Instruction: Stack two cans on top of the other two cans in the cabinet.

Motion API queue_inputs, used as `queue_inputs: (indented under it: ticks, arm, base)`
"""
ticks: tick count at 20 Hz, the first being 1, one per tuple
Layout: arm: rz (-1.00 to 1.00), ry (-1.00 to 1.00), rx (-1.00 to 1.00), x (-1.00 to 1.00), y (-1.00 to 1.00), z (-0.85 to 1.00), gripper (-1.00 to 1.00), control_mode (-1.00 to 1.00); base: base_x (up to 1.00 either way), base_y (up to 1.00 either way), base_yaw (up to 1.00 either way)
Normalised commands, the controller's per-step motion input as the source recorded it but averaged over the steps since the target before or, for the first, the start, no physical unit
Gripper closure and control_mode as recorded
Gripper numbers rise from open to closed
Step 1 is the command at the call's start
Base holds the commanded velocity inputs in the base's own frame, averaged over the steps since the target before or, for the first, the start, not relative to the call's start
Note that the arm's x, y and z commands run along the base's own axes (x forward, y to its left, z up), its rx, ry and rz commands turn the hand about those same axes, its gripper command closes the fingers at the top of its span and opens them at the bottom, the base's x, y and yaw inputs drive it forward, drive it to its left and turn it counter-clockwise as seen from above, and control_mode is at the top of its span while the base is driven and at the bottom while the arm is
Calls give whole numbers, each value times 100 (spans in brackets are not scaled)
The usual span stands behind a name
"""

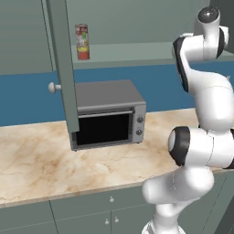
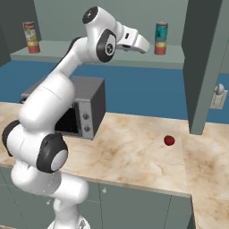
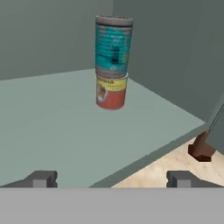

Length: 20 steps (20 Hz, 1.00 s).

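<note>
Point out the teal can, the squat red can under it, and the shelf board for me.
teal can (image 3: 113, 46), hand view, middle of its label.
squat red can (image 3: 111, 92), hand view, front of its label.
shelf board (image 3: 57, 127), hand view, bare top surface.

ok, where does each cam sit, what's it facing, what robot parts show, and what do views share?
Left base view: behind the arm's left, facing the toaster oven and a red-and-white can stack on the cabinet shelf; white arm at right.
Right base view: behind its right, facing the same shelf, teal-topped can stack and a tomato; arm at left.
Hand view: on the hand, along the open gripper at the teal stack; fingertips at bottom.
Shared: both base views show oven and red-and-white stack; right base and hand share the teal stack.
</note>
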Motion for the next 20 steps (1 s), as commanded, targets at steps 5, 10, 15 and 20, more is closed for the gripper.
queue_inputs:
  ticks: [5, 10, 15, 20]
  arm:
    - [4, 4, 2, -92, 39, -1, -100, -100]
    - [7, 11, 5, -86, 51, -11, -100, -100]
    - [20, 6, 0, -74, 61, -24, -100, -100]
    - [22, 3, 1, -70, 61, -31, -100, -100]
  base:
    - [0, 0, 0]
    - [0, 0, 0]
    - [0, 0, 0]
    - [0, 0, 0]
